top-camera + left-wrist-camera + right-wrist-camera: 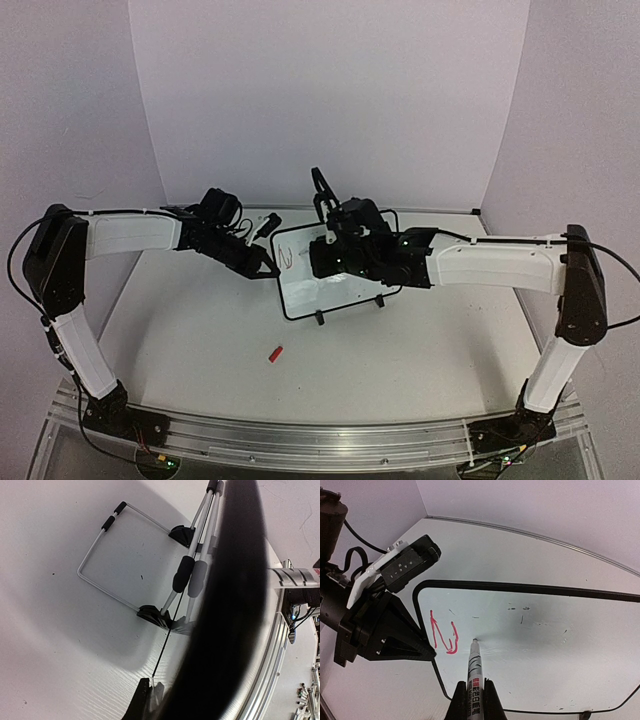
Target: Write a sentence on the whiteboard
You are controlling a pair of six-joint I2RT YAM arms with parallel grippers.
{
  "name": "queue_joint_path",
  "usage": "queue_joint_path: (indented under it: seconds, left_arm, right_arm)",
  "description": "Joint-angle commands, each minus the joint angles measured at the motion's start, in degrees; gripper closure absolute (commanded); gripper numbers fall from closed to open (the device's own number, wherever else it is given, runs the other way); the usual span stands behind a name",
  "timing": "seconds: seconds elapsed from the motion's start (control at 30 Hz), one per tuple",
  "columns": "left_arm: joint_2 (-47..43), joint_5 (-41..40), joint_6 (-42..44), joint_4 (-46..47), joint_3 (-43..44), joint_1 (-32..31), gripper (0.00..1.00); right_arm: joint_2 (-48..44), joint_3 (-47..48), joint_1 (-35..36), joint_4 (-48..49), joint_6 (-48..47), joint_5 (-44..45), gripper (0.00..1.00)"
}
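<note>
The whiteboard (300, 288) stands tilted at the table's middle, and its face fills the right wrist view (545, 655). The only writing on it is a red "N"-like stroke (442, 635) near its left edge, with a few faint dark specks. My right gripper (474, 685) is shut on a slim marker (474, 672) whose tip touches the board just right of the stroke. My left gripper (265, 267) is shut on the board's left edge. The left wrist view shows the board's frame as a wide, blurred black band hiding one finger.
A small red marker cap (276, 352) lies on the table in front of the board. The board's wire stand (100, 555) and black feet (150, 614) show behind it. Purple walls enclose the table on three sides.
</note>
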Motion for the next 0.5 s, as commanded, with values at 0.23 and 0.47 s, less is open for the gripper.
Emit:
queue_joint_path:
  seconds: [0.23, 0.47]
  left_arm:
    - [-0.65, -1.07, 2.24, -1.53, 2.18, -0.34, 1.00]
    - [-0.68, -1.03, 2.26, -1.53, 2.18, -0.42, 1.00]
  right_arm:
    - [-0.45, 2.01, -0.47, 0.25, 0.53, 3.87, 1.00]
    - [-0.76, 3.05, -0.44, 0.27, -0.15, 3.88, 1.00]
